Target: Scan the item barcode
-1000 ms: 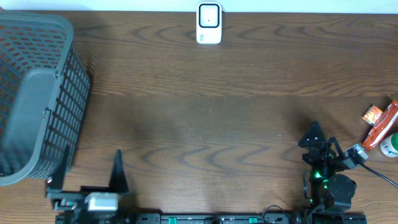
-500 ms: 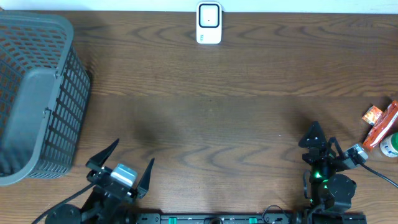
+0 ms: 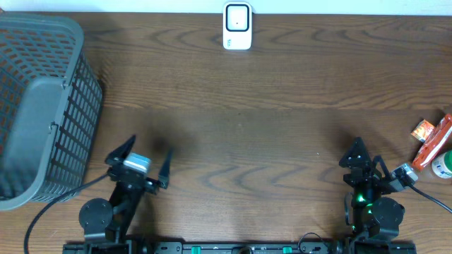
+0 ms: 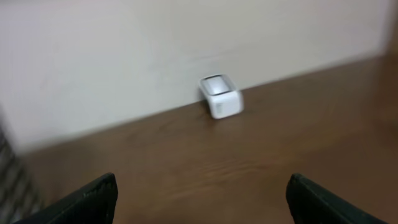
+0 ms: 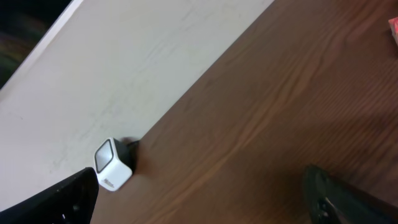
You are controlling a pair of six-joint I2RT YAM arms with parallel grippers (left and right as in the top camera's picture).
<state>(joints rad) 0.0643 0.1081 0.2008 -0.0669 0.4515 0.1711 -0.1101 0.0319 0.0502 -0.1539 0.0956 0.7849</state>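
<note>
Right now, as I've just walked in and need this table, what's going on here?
Nothing is handled yet. The left gripper and right gripper hover open and empty over the near side of the brown wooden table. The white box-shaped barcode scanner stands at the far edge, a grey plastic mesh basket on the left, orange snack packets at the right, untouched.

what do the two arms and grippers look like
Both arms are black with rounded joints. The left gripper has two tapered black fingers, a silver-white block at the wrist and a thin black cable trailing away. The right gripper has pointed black fingers, green lights and a grey plug with a black cord.
</note>
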